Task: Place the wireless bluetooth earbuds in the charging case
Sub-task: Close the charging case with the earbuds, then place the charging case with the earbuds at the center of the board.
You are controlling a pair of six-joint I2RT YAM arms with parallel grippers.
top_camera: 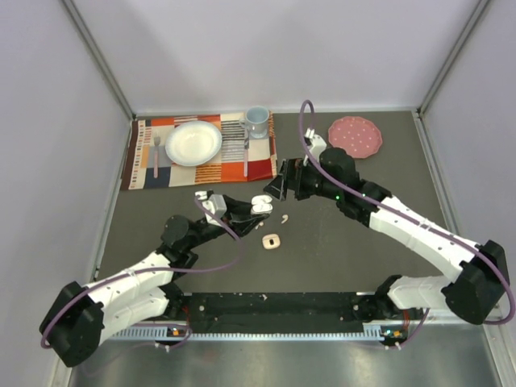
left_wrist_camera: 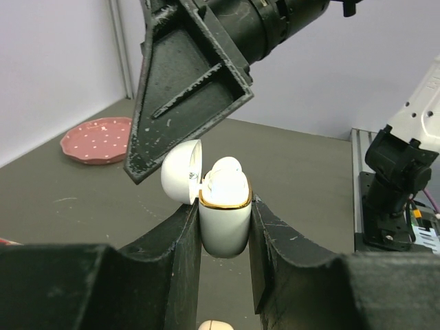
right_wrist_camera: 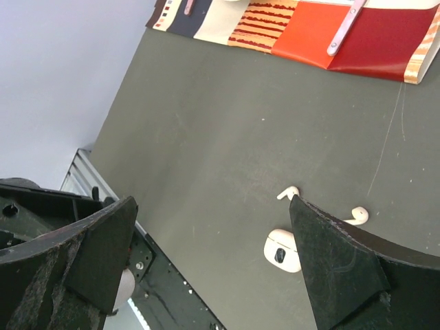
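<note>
My left gripper (top_camera: 254, 208) is shut on a white charging case (left_wrist_camera: 225, 223) with a gold rim, held upright above the table. Its lid (left_wrist_camera: 180, 172) is open and two white earbuds sit in it. My right gripper (top_camera: 278, 189) is open and empty, just above and beyond the case; one of its fingers (left_wrist_camera: 185, 82) hangs over the lid. Two loose earbuds (right_wrist_camera: 289, 193) (right_wrist_camera: 359, 215) lie on the dark table; both show in the top view (top_camera: 284, 218). A second, closed case (top_camera: 272, 240) lies near them and shows in the right wrist view (right_wrist_camera: 282, 251).
A striped placemat (top_camera: 258, 165) at the back left carries a white bowl (top_camera: 193, 143), a cup (top_camera: 256, 121) and cutlery. A pink dotted plate (top_camera: 355, 135) sits at the back right. Grey walls close in both sides and the back.
</note>
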